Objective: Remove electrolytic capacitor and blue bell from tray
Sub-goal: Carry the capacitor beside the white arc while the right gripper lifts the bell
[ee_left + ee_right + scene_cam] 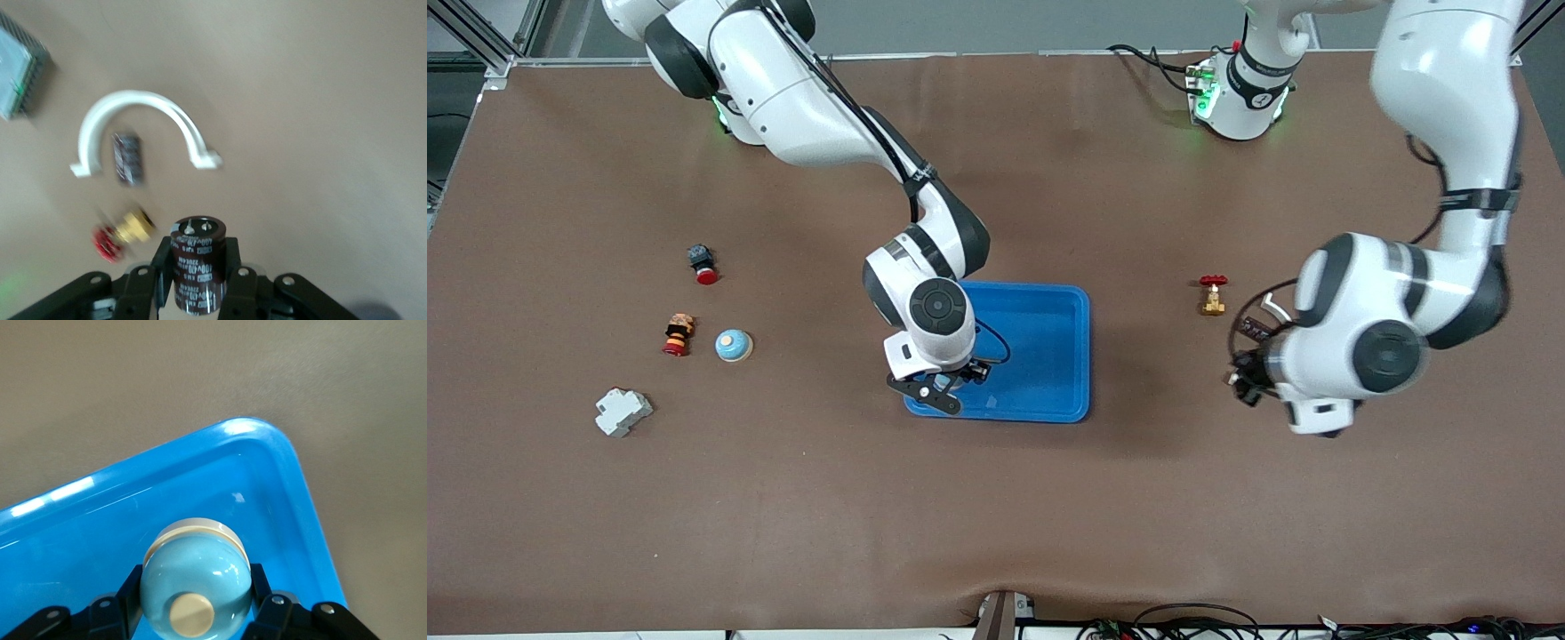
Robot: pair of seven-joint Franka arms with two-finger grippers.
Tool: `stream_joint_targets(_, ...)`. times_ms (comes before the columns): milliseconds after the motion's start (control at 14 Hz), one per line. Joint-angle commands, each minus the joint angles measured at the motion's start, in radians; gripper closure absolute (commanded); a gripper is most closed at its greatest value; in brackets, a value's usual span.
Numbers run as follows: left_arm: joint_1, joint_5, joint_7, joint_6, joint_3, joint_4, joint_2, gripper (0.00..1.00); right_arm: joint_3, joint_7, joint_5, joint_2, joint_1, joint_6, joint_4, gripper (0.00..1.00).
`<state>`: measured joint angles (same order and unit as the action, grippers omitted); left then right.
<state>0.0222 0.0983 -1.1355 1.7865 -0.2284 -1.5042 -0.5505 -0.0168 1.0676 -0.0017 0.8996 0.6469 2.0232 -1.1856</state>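
Note:
My right gripper (943, 388) is over the corner of the blue tray (1087, 356) nearest the front camera, toward the right arm's end. In the right wrist view it (195, 588) is shut on a light-blue bell (197, 577) with a cream button, inside the tray's rim (247, 430). I cannot tell whether the bell touches the tray floor. My left gripper (1243, 378) is in the air over bare table, toward the left arm's end from the tray. In the left wrist view it (198, 259) is shut on a dark brown capacitor (198, 267), terminals in view.
A brass valve with a red handle (1213, 295) (123, 233), a white curved clamp (143, 130) and a small dark part (127, 158) lie under the left gripper. Toward the right arm's end lie a second light-blue bell (734, 345), a striped part (679, 334), a red-capped button (703, 263) and a grey block (623, 412).

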Motion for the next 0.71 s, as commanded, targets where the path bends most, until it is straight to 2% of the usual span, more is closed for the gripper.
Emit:
stream_joint_targets(0, 0.092, 0.055, 0.138, 0.016, -0.008, -0.083, 0.026, 1.0, 0.014, -0.053, 0.025, -0.019, -0.036, -0.032, 0.012, 1.0)
stream_joint_targets(285, 0.188, 0.109, 0.252, 0.21, -0.006, -0.186, -0.003, 1.0, 0.009, -0.292, 0.058, -0.089, -0.124, -0.057, -0.046, 1.0)
stream_joint_targets(641, 0.223, 0.199, 0.253, 0.376, -0.006, -0.2, -0.087, 1.0, 0.006, -0.549, 0.057, -0.178, -0.234, -0.044, -0.186, 1.0)
